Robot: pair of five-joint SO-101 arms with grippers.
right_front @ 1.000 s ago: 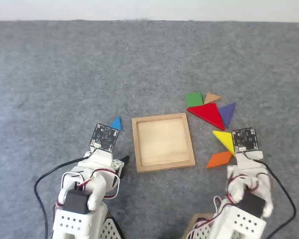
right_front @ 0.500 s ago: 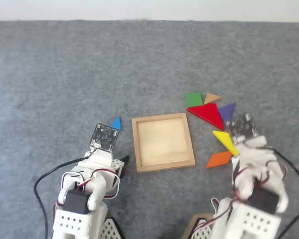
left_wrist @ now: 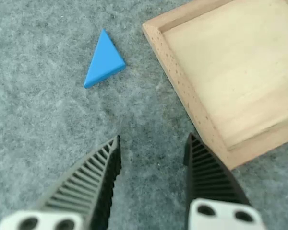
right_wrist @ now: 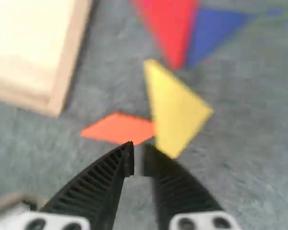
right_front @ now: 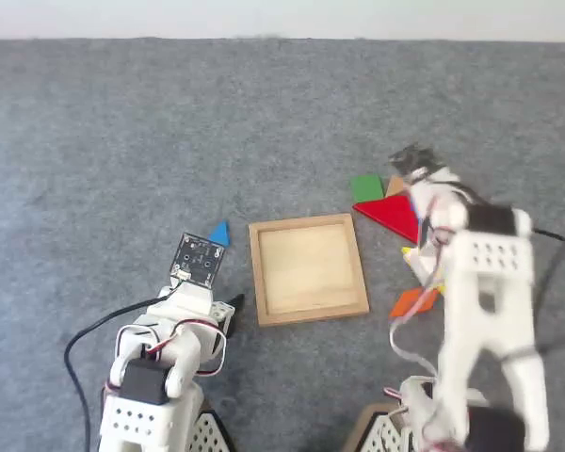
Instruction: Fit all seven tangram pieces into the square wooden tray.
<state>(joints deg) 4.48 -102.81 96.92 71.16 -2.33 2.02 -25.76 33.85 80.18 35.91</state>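
High view: wooden tray [right_front: 260, 273] sits bare in the middle of the grey carpet [right_front: 122, 122]. The blue triangle [right_front: 219, 233] lies alone beside its left rim, just ahead of the left arm [right_front: 169, 348]. The right arm [right_front: 490, 250] stands tall over the cluster of the green piece [right_front: 365, 186], red triangle [right_front: 393, 218] and orange parallelogram [right_front: 412, 301]. Left wrist view: the left gripper [left_wrist: 153, 143] is spread wide with nothing in it. The blue triangle is well beyond the tips and off to one side, the tray corner beyond the other jaw. Right wrist view: the right gripper [right_wrist: 138, 153] has its jaws drawn almost together on nothing. The yellow triangle [right_wrist: 175, 110] lies just past the tips, close against the orange parallelogram, with the red triangle and a violet-blue triangle [right_wrist: 209, 28] farther on. Risks, as I judge them: going down with the jaws this narrow would push the yellow piece rather than pinch it. Since the pieces crowd together, one nudge could shove the neighbours. Flat pieces on carpet may also slip when pinched.
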